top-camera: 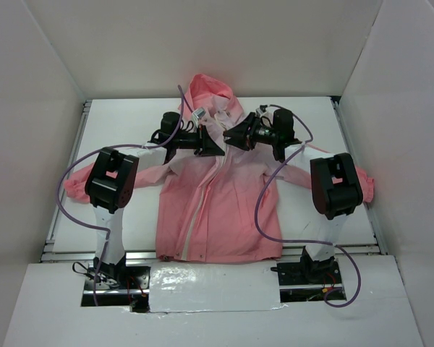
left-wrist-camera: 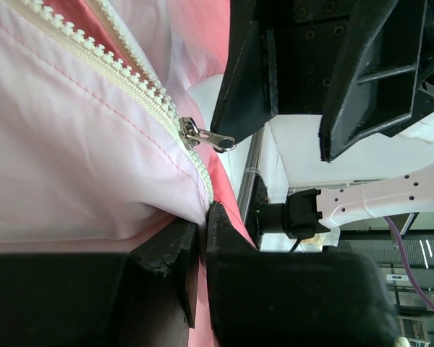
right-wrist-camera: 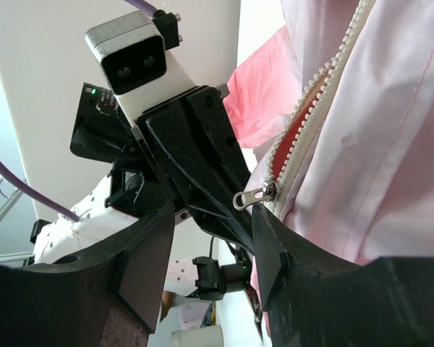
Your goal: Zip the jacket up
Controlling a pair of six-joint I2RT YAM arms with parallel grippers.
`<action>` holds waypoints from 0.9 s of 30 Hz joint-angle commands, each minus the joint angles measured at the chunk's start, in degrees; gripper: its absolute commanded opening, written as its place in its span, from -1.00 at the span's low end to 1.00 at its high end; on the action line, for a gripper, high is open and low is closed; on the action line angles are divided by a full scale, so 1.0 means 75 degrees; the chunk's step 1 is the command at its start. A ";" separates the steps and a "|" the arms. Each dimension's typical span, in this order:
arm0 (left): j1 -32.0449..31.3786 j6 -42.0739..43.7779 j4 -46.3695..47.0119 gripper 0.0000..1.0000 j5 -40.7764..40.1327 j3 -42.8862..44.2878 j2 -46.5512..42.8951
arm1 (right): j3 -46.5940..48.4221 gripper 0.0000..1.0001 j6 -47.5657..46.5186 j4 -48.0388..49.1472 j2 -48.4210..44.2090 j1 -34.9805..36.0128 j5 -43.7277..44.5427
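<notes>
The pink jacket (top-camera: 224, 210) lies spread face up on the table, hood to the far side. Both grippers meet at its chest. My left gripper (top-camera: 215, 144) is shut on the jacket's fabric (left-wrist-camera: 116, 144) right beside the zipper line, its jaws (left-wrist-camera: 202, 217) pinching the cloth. The metal zipper slider with its pull tab (left-wrist-camera: 202, 136) sits just beyond those jaws, and the two tooth rows beyond it stand apart. My right gripper (right-wrist-camera: 210, 224) is open; the pull tab (right-wrist-camera: 249, 199) sticks out just above its right fingertip (right-wrist-camera: 267, 238), untouched.
White walls enclose the white table (top-camera: 130, 130) on three sides. The jacket's sleeves reach out to both sides under the arms' elbows (top-camera: 112, 177) (top-camera: 336, 184). Purple cables (top-camera: 264, 202) loop over the jacket. The two grippers stand very close to each other.
</notes>
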 commanded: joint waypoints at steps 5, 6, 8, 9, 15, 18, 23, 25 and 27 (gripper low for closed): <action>-0.0080 -0.0132 0.0642 -1.00 0.0329 0.0096 0.0041 | 0.0173 0.08 -0.0037 0.0351 0.0252 0.0004 -0.0131; -0.0080 -0.0156 0.0654 -1.00 0.0329 0.0108 0.0041 | 0.0127 0.09 -0.0025 0.0387 0.0252 0.0004 -0.0142; -0.0080 -0.0191 0.0712 -1.00 0.0341 0.0119 0.0064 | 0.0033 0.08 0.0010 0.0445 0.0276 0.0016 -0.0131; -0.0080 -0.0203 0.0724 -1.00 0.0352 0.0119 0.0076 | 0.0021 0.08 0.0010 0.0469 0.0299 0.0016 -0.0131; -0.0080 -0.0250 0.0771 -1.00 0.0364 0.0178 0.0135 | 0.0103 0.04 0.0221 0.0668 0.0405 0.0039 -0.0131; -0.0080 -0.0262 0.0783 -1.00 0.0376 0.0178 0.0135 | 0.0173 -0.01 0.0268 0.0622 0.0486 0.0051 -0.0119; -0.0080 -0.0238 0.0736 -1.00 0.0364 0.0213 0.0158 | 0.0091 -0.21 0.0385 0.0866 0.0616 0.0074 -0.0213; -0.0080 -0.0238 0.0759 -1.00 0.0364 0.0225 0.0170 | -0.0002 -0.27 0.0443 0.0926 0.0616 0.0086 -0.0213; -0.0080 -0.0250 0.0759 -1.00 0.0364 0.0225 0.0170 | -0.0049 -0.39 0.0455 0.0949 0.0628 0.0098 -0.0248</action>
